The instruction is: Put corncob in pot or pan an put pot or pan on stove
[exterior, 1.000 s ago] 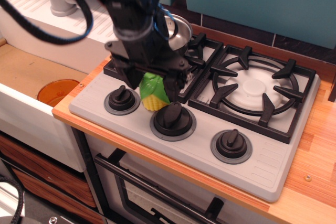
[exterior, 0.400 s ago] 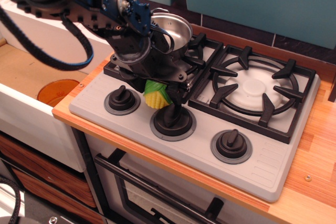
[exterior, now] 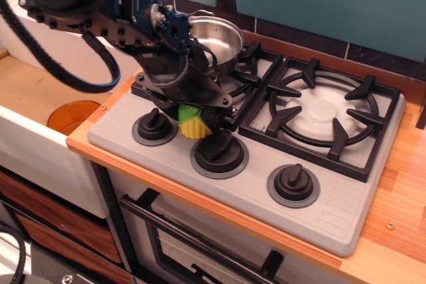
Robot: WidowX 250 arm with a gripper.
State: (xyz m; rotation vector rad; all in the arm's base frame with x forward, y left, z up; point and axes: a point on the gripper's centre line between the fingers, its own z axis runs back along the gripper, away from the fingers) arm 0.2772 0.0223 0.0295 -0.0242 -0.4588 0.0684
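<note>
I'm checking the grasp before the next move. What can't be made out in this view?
- End effector jaws: hidden by its own black body, so contact with the corncob is unclear.
- Corncob's upper half: covered by the end effector.
- Left burner under the pot: blocked by the arm.
- Orange bowl: partly cut off by the counter edge.
</note>
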